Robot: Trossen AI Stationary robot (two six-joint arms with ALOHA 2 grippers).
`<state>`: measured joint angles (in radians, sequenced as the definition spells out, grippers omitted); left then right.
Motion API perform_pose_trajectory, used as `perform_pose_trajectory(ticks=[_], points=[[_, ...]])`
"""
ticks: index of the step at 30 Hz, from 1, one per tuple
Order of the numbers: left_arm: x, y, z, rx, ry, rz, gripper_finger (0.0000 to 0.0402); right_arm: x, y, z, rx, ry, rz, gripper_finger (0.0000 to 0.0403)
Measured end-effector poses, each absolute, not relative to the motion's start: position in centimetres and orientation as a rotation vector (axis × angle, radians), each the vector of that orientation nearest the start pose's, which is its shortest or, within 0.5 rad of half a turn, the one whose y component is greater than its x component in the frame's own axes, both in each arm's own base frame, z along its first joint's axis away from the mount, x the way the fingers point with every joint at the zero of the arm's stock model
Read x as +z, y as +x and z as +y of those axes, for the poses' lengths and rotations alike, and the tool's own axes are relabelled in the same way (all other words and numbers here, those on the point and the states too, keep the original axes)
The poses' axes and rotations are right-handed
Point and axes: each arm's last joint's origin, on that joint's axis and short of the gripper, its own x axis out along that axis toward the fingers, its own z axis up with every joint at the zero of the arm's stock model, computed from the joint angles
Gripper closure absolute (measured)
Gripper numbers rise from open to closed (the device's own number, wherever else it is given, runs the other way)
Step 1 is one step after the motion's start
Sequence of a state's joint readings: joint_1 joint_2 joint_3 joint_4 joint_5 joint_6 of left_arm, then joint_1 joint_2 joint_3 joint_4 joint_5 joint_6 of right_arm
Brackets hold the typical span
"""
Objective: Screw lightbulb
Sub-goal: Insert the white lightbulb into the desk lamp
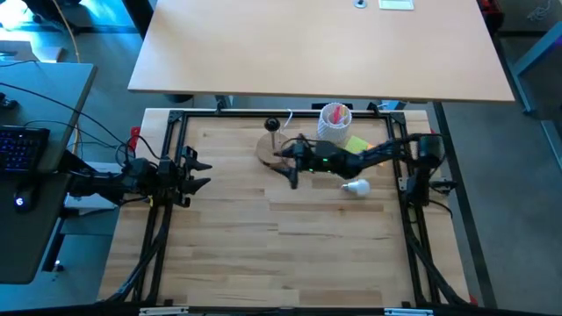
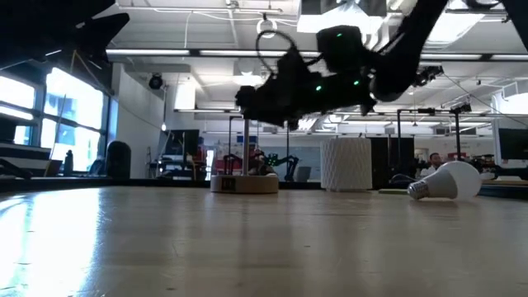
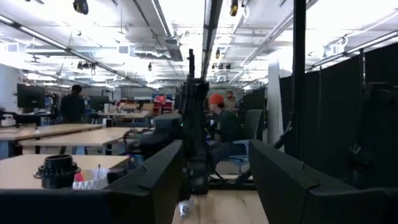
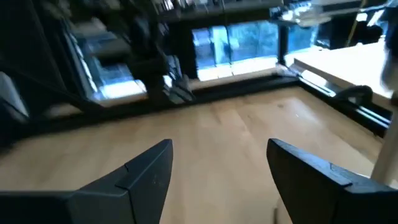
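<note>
White and untouched, the lightbulb [image 1: 356, 187] lies behind our right gripper [image 1: 291, 175], whose spread fingers [image 4: 146, 177] hold nothing. We should back up, then straddle the glass. The left gripper [image 1: 195, 171] waits released.

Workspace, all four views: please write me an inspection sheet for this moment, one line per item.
Surface: wooden table, bare in front.
Job's things: lightbulb lies on its side on the table, held by nothing; wooden stand stands at the far edge.
Clutter: white cup with pink contents, beside a yellow-green item.
Grippers: right gripper hangs above the table near the stand, jaws open, empty; left gripper waits at the table's left edge, jaws open, empty.
Cables: wires run left of the table frame.
Surroundings: second table behind; keyboard at left; people in the room beyond.
</note>
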<state>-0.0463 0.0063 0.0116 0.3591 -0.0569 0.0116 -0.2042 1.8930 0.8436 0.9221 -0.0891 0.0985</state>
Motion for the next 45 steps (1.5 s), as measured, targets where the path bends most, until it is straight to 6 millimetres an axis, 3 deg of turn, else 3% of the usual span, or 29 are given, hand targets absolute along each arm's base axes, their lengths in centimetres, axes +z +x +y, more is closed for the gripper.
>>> perform_pose_trajectory(ticks=[4,12,25,29,38,45], points=[[20.0,9.1,-0.3,0.013,-0.018,-0.358,0.0225,14.8,38.3,-8.4,-0.309,0.093,0.13,0.0144],[19.8,9.2,-0.2,0.015,-0.025,-0.337,0.0225,13.9,37.9,-9.6,-0.56,0.084,0.16,0.0144],[19.6,9.3,-0.2,0.014,-0.043,-0.315,0.0225,16.6,39.6,-13.4,-0.447,0.034,0.168,0.0147],[19.6,9.3,-0.2,0.011,-0.06,-0.314,0.0225,16.8,39.9,-13.8,-0.411,0.04,0.215,0.0187],[19.5,9.3,-0.2,0.01,-0.067,-0.305,0.0225,15.8,39.3,-13.6,-0.409,0.027,0.274,0.0374],[19.6,9.3,-0.2,0.009,-0.068,-0.309,0.0225,17.4,39.4,-11.8,-0.423,-0.098,0.292,0.0368]])
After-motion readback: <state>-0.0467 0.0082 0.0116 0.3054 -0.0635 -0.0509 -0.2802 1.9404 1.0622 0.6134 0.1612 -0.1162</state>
